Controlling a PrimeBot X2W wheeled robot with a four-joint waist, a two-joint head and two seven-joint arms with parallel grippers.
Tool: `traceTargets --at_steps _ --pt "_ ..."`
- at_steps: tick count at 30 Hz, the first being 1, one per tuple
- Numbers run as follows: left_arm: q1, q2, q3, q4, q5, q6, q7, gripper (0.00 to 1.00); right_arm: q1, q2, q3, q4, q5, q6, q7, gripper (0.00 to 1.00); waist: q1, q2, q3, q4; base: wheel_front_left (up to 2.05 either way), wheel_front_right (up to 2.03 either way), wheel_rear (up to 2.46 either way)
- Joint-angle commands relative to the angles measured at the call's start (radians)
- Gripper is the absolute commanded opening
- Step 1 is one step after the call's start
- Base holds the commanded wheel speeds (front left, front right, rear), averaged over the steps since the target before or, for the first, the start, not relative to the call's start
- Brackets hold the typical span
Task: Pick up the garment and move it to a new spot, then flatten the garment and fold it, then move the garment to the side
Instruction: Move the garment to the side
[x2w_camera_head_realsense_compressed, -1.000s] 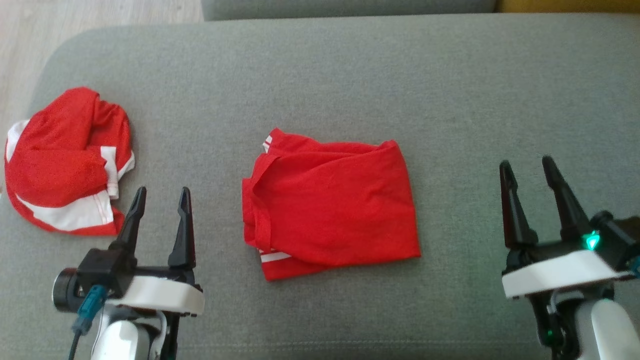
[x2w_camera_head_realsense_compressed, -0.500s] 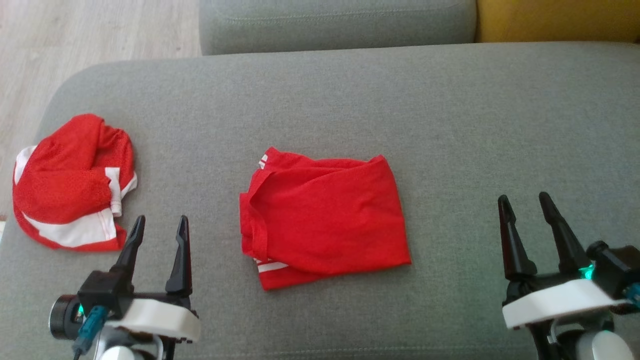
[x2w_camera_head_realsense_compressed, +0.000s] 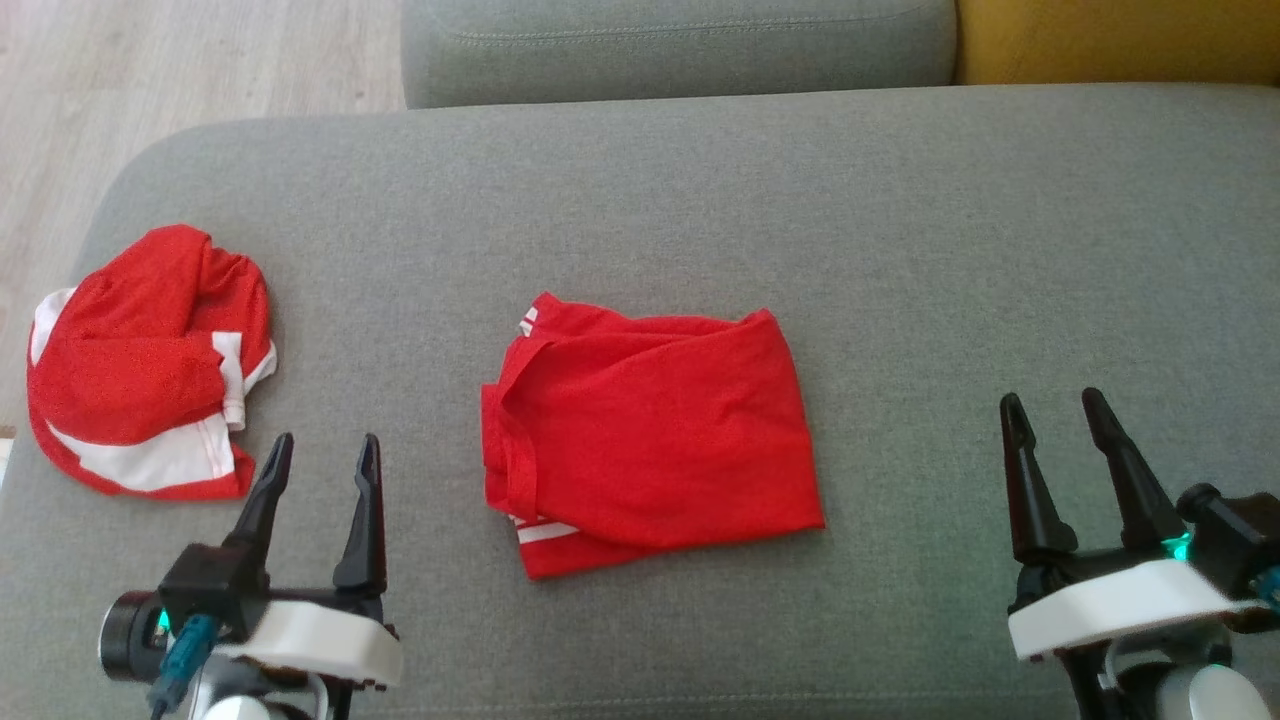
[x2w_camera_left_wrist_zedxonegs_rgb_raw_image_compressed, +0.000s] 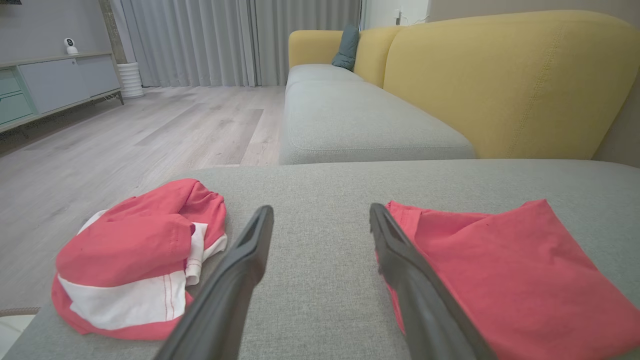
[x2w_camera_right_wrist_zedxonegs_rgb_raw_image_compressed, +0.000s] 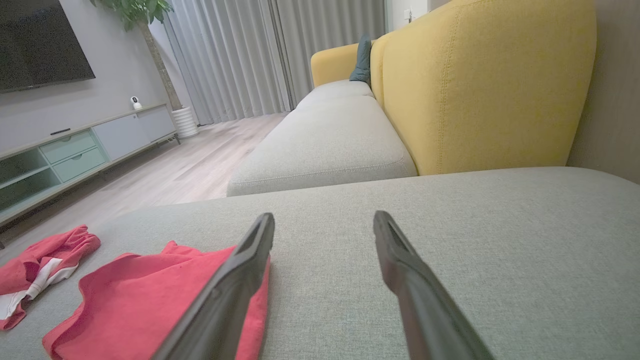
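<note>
The folded garment (x2w_camera_head_realsense_compressed: 650, 430), a red shirt doubled into a rough rectangle, lies midway across the grey sofa seat (x2w_camera_head_realsense_compressed: 900, 230). It looks thin, soft and light. Lifted by one layer it would likely sag and slide open, so a pinch should take every layer at once. The best holds are probably its two corners on the robot's side, or the thick doubled edge on its left where the white stripes (x2w_camera_head_realsense_compressed: 545, 532) peep out.

The left tool (x2w_camera_head_realsense_compressed: 326, 440) hovers with fingers apart, left of the garment and nearer the robot. The right tool (x2w_camera_head_realsense_compressed: 1051, 396), likewise spread, hangs well to the garment's right. Neither touches cloth.

Far to the garment's left sits a crumpled garment (x2w_camera_head_realsense_compressed: 145, 365), red and white; I cannot tell whether it is a shirt or shorts. To the folded garment's right the seat is bare and wide. Past the crumpled heap the seat rounds off toward the wooden floor (x2w_camera_head_realsense_compressed: 150, 80), so that side leaves little margin.
</note>
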Motion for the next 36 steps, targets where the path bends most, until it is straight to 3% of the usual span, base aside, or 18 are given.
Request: traceTargets --at_steps 1,24,29,36 --pt "-0.033 0.020 0.030 -0.033 0.004 0.012 -0.002 1.00 -0.030 -0.006 0.022 -0.041 -0.010 -0.001 -0.001 1.00 0.0000 0.0000 0.002 0.000 0.00 0.00 0.00" --pt "-0.056 0.029 0.009 -0.033 -0.003 0.019 -0.010 1.00 -0.045 -0.008 0.026 -0.019 -0.013 -0.001 0.015 1.00 0.0000 0.0000 0.021 0.017 0.00 0.00 0.00" --pt "-0.096 0.022 -0.007 -0.041 -0.001 0.014 -0.020 1.00 -0.092 -0.030 0.063 0.047 0.000 -0.001 0.027 1.00 0.0000 0.0000 0.061 0.050 0.00 0.00 0.00" --pt "-0.162 0.009 -0.028 -0.036 -0.002 0.001 -0.035 1.00 -0.216 -0.039 0.166 0.249 0.037 -0.001 0.043 1.00 0.0000 0.0000 0.130 0.101 0.00 0.00 0.00"
